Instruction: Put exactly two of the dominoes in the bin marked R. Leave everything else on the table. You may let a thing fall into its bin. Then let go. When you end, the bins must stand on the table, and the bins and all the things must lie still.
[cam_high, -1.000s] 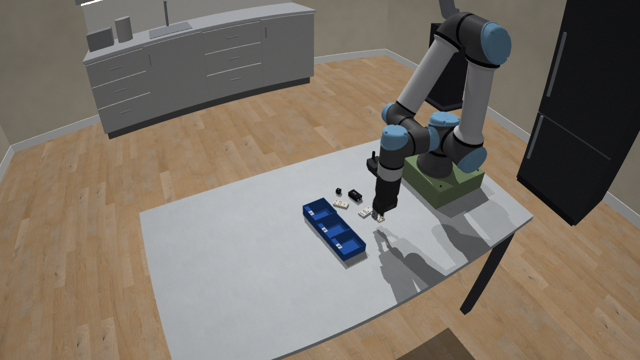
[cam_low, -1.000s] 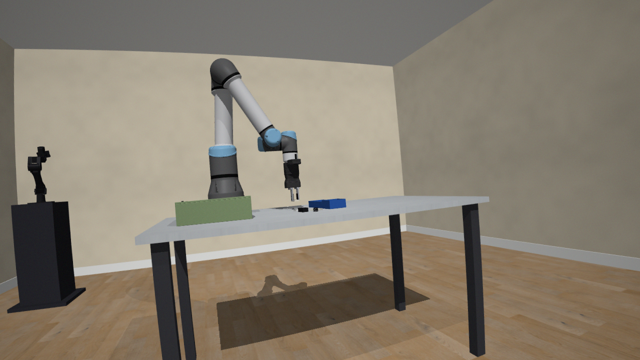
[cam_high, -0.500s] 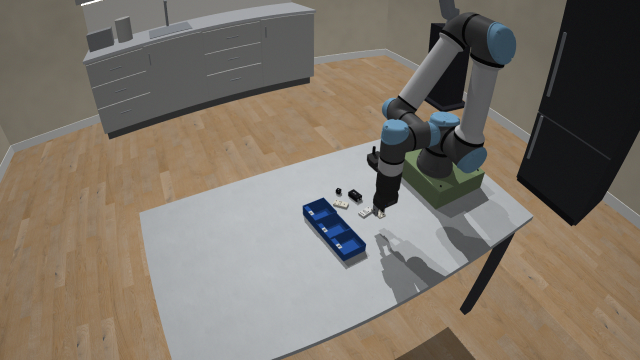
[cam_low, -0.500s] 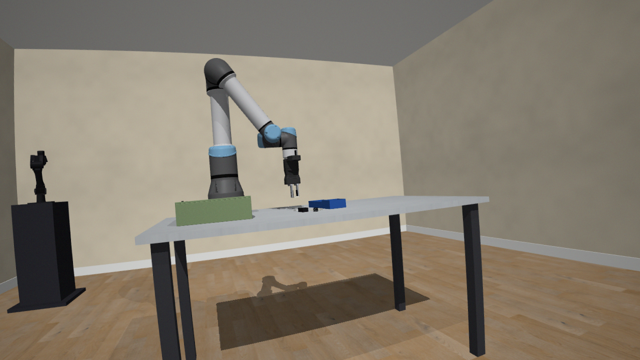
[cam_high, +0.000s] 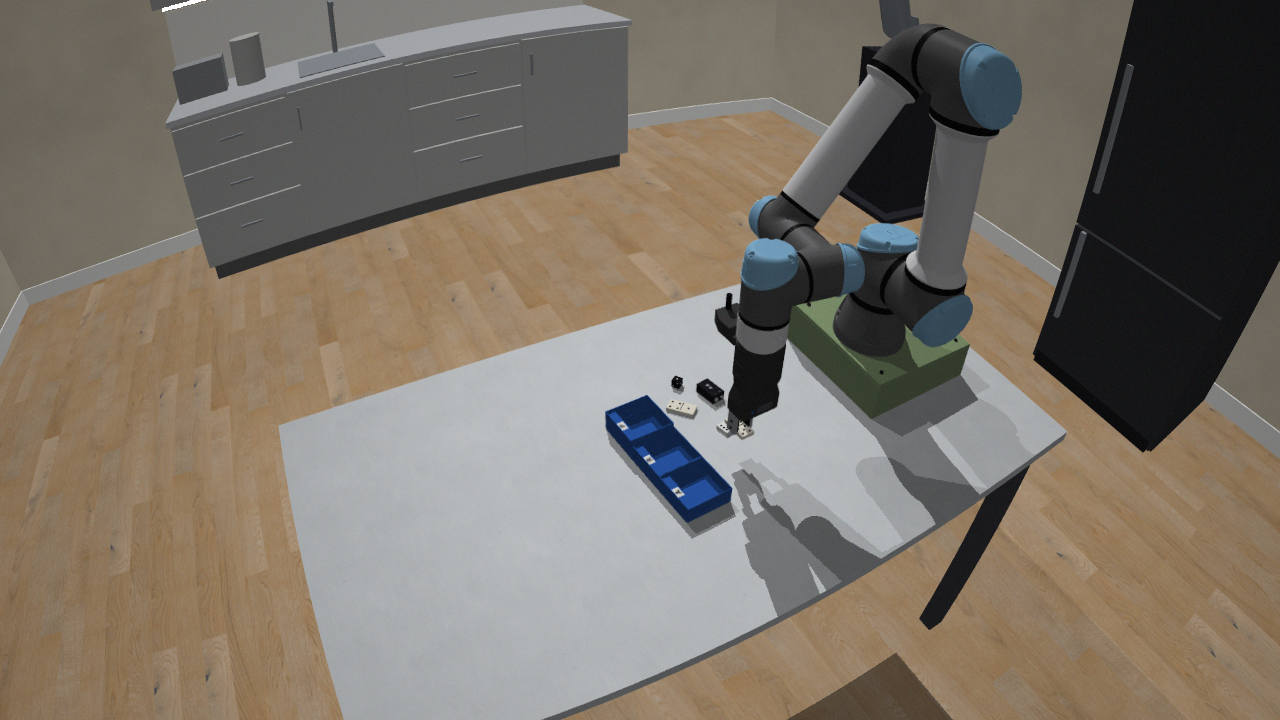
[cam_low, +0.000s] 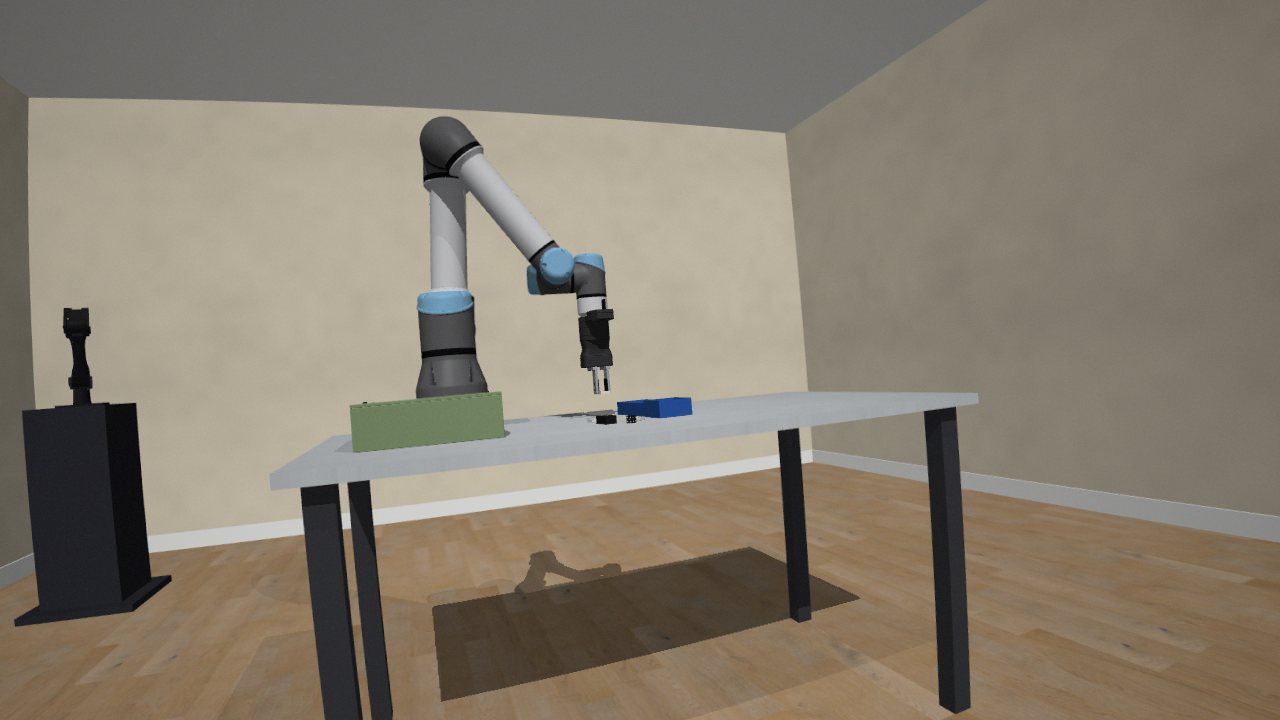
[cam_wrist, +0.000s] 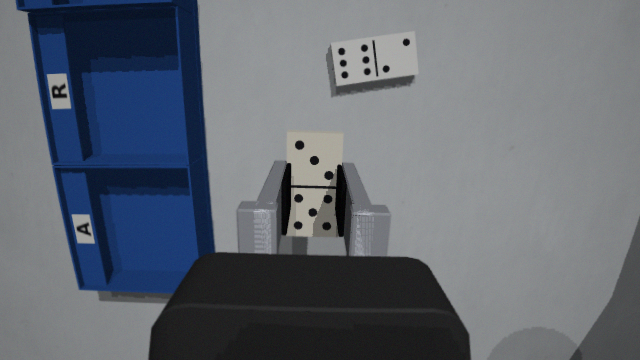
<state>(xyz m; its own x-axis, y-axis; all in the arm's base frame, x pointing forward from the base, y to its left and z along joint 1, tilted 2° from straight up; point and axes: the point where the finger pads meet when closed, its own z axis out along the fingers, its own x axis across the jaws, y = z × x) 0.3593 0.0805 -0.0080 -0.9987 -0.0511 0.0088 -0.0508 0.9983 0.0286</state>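
My gripper (cam_wrist: 313, 183) is shut on a cream domino (cam_wrist: 314, 180) with three and five pips, held across its middle a little above the table. It also shows in the top view (cam_high: 741, 429) and in the exterior view (cam_low: 599, 385). A second cream domino (cam_wrist: 374, 60), six and two pips, lies flat on the table just beyond the fingers. A third domino (cam_high: 682, 408) lies by the far end of the blue bin row (cam_high: 668, 465). The compartment marked R (cam_wrist: 125, 95) is the middle one, to the left of the gripper, and looks empty.
The compartment marked A (cam_wrist: 145, 225) adjoins R and looks empty. A small black die (cam_high: 677, 382) and a black block (cam_high: 709, 389) lie beyond the dominoes. The green robot base (cam_high: 881, 362) stands to the right.
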